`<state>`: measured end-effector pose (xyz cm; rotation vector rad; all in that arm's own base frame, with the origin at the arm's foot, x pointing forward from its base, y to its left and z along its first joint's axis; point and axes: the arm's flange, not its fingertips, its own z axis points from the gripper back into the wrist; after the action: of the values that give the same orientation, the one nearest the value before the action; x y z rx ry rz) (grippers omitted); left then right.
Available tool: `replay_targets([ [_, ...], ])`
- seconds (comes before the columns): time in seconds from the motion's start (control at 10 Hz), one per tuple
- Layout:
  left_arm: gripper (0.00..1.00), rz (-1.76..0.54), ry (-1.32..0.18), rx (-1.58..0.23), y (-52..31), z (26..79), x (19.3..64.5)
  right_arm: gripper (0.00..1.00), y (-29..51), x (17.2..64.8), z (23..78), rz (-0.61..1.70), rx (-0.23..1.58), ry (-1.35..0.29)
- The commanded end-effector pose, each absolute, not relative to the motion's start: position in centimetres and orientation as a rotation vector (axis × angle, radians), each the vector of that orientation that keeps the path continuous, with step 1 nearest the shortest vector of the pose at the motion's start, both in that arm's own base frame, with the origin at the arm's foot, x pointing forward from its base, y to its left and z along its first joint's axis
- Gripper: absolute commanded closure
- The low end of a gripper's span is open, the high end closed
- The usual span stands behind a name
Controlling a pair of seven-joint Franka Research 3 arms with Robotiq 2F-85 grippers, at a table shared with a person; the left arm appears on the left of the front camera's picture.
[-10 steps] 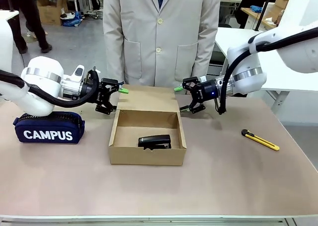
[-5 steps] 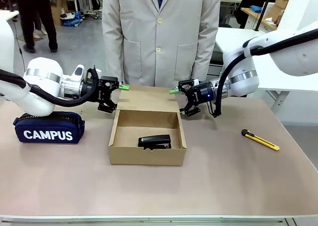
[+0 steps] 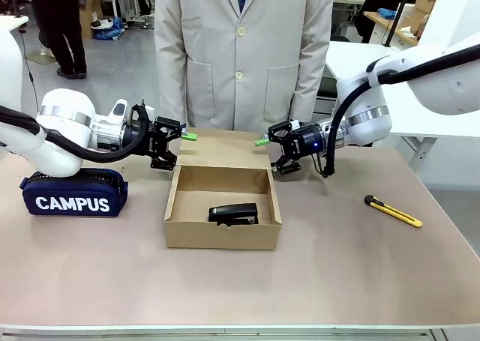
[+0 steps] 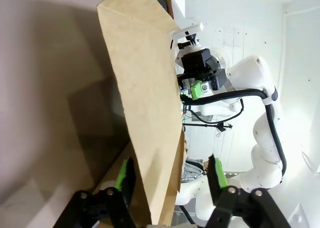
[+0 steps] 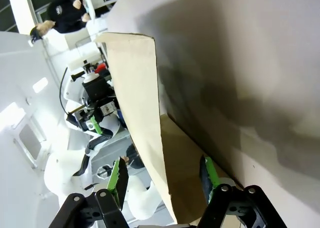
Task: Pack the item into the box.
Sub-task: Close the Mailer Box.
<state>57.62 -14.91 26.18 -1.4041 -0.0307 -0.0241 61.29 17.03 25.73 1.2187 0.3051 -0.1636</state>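
Front: stapler (image 3: 233,214) lies inside the open box (image 3: 222,238); left gripper (image 3: 184,135) at the box's far-left corner, right gripper (image 3: 264,141) at its far-right corner. Left wrist: fingers (image 4: 125,174) apart, box lid (image 4: 145,87) edge between them. Right wrist: fingers (image 5: 119,180) likewise apart, either side of the lid.

One word could be read: "CAMPUS". It stood in big white capital letters on the long side of the dark blue pencil case (image 3: 73,193), the side turned toward the front camera. The letters ran upright, from left to right, along the lower half of that side. The pencil case lay on the table (image 3: 337,273), at its left part, to the left of the cardboard box (image 3: 222,237) and apart from it.
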Motion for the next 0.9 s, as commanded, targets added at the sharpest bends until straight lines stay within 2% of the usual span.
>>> replay_targets([
  [0.0,0.36,-0.011,-0.018,-1.402,-15.0,26.3,58.1,0.55,16.8,61.7,26.0,-0.132,1.234,0.311],
  [0.8,0.36,-0.075,-0.033,-1.458,-15.1,27.6,57.4,0.55,16.5,60.6,26.2,-0.031,1.307,0.305],
])
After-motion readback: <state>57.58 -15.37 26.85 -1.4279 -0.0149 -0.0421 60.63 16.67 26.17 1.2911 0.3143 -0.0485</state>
